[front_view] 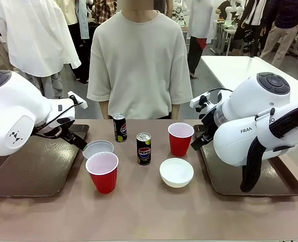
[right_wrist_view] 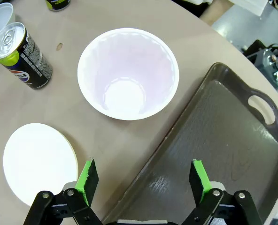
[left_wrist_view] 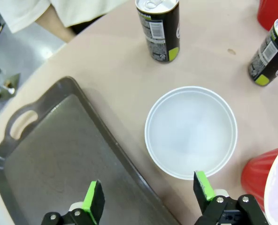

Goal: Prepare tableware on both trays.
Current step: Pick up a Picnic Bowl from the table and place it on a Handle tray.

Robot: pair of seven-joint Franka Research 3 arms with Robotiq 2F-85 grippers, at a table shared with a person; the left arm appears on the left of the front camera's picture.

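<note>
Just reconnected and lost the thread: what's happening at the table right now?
Nothing is on a tray yet: the left tray and right tray are bare. The left bowl, right bowl, near cup, far cup, far can and near can stand on the table between them. The left pincer hangs open over the left bowl's rim, the right pincer open over its tray's edge by the far cup.
</note>
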